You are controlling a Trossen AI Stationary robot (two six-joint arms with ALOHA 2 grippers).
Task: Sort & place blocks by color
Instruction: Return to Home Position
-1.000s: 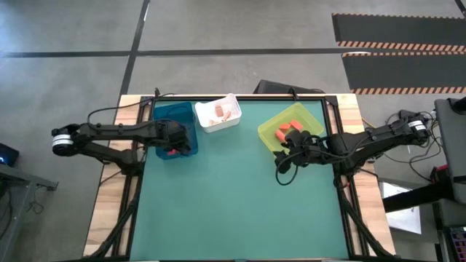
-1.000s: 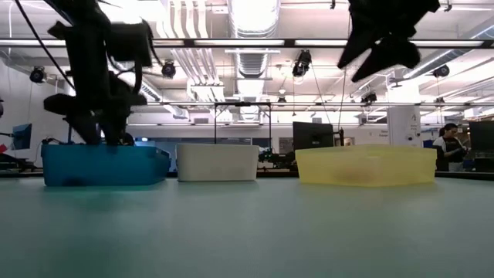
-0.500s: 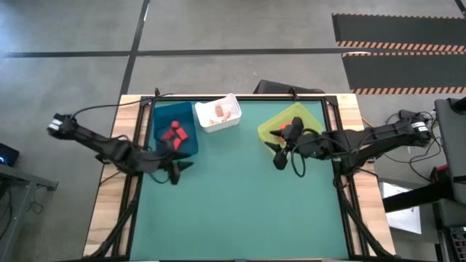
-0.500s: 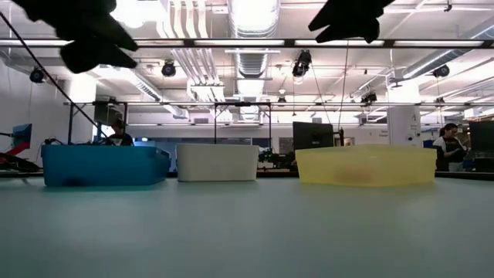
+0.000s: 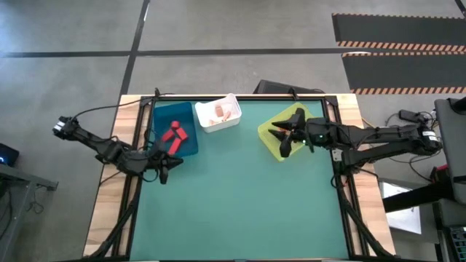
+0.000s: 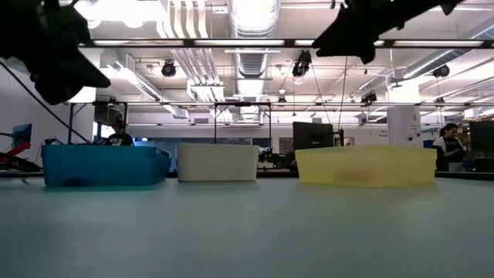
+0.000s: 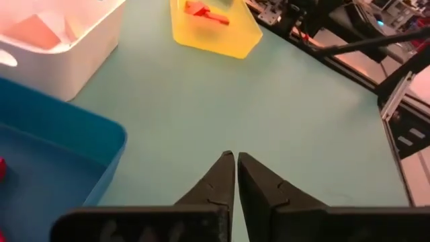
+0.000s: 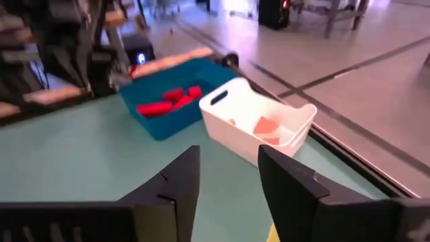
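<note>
Blocks are lying in the blue bin. I am holding my left gripper closed, my right gripper open over the yellow bin, both empty.

- High view: straight down over the whole table.
- Low view: tabletop height, level, meeting the white bin side-on.
- Wrist views: close, apparently opposed; both show that bin and the blue bin.

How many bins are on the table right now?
3. The blue bin is at the left, the white bin next to it, and the yellow-green bin at the right, all along the far edge of the table. No others show.
</note>
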